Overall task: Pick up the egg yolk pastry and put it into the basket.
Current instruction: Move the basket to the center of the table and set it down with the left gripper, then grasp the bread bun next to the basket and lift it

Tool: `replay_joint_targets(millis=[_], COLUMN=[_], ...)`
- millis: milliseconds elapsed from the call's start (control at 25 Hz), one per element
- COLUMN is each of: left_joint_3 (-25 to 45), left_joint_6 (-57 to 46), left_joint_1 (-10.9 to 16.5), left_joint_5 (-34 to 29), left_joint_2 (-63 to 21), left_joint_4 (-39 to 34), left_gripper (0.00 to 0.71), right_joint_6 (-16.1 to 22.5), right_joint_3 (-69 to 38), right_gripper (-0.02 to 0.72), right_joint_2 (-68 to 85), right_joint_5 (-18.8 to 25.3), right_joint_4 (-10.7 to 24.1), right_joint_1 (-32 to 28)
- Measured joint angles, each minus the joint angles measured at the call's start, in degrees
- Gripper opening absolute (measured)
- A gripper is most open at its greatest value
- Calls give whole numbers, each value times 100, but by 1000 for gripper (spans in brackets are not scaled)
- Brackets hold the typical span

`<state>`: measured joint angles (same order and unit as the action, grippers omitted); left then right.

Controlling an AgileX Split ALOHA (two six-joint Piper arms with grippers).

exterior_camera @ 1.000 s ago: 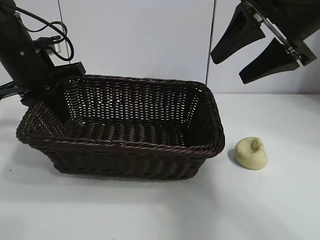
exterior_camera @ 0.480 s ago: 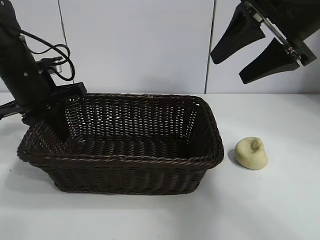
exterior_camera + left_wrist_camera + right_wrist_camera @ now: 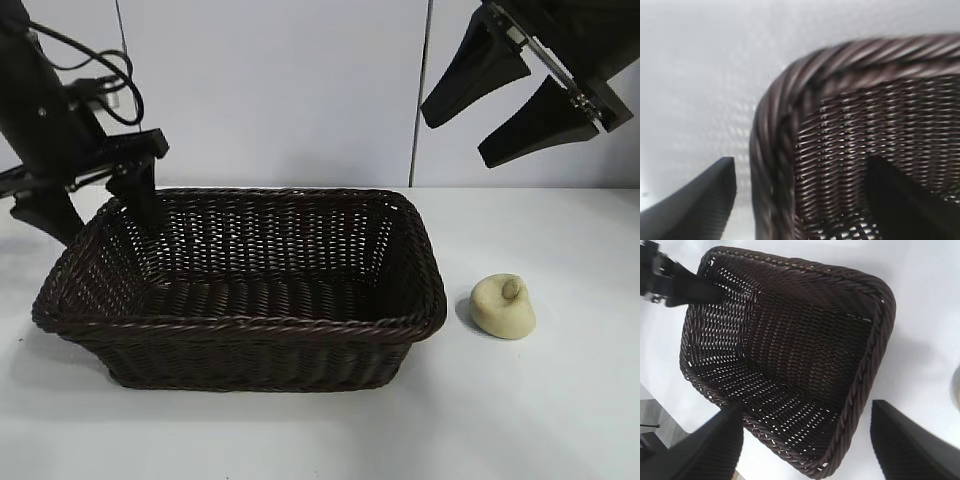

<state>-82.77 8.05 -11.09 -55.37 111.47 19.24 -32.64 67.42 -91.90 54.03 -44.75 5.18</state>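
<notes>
Wicker basket (image 3: 240,290) sits on the white counter (image 3: 540,420), nothing inside it in either the exterior or the right wrist view. Egg yolk pastry (image 3: 503,306) is still on the counter just beside the basket's right end, apart from the rim, upright with its brown nub on top. So the core of the task is not done: no pick, no lift, no placement.

Left gripper (image 3: 95,205) is at the basket's far-left corner. Its fingers are spread and straddle the braided rim: one finger (image 3: 695,205) outside over the counter, the other (image 3: 905,200) inside against the weave. Left wrist view shows a gap between them and the rim, so I read it as open and not clamping the basket, though whether a finger brushes the wicker I can't tell.

Right gripper (image 3: 520,95) hangs high at the upper right, above and well apart from the pastry, fingers wide open and holding nothing. Right wrist view looks down into the basket (image 3: 790,365), with only a pale sliver at the frame edge that is probably the pastry.

What's left, as I judge it: right arm descends on the pastry, closes, carries it over the rim, releases. Basically the whole job.

Counts:
- pastry: one
- basket: one
- grippers: two, both empty
- nothing else on the counter that I can see
</notes>
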Motion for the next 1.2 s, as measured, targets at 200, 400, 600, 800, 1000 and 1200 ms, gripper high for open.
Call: replay_joint_targets(millis=[200,400,600,800,1000,1200], left_joint_3=[-59,-59,-59,-59,-59,-50], left_joint_6=[0,-150,-283,-340,-368,-362], left_joint_1=[20,340,802,950,950,950], left_joint_5=[-201,-294,-430,-708,-1200,-1417], left_joint_2=[-474,-473,-403,-403,-535,-1178], left_joint_4=[-600,-907,-1393,-1453,-1529,-1671], left_gripper=[547,549,547,542,542,542], right_joint_6=[0,0,0,0,0,0], right_joint_3=[0,0,0,0,0,0], right_gripper=[516,516,516,516,516,516], right_joint_2=[0,0,0,0,0,0], right_joint_5=[0,0,0,0,0,0], right_joint_4=[0,0,0,0,0,0], right_joint_1=[0,0,0,0,0,0])
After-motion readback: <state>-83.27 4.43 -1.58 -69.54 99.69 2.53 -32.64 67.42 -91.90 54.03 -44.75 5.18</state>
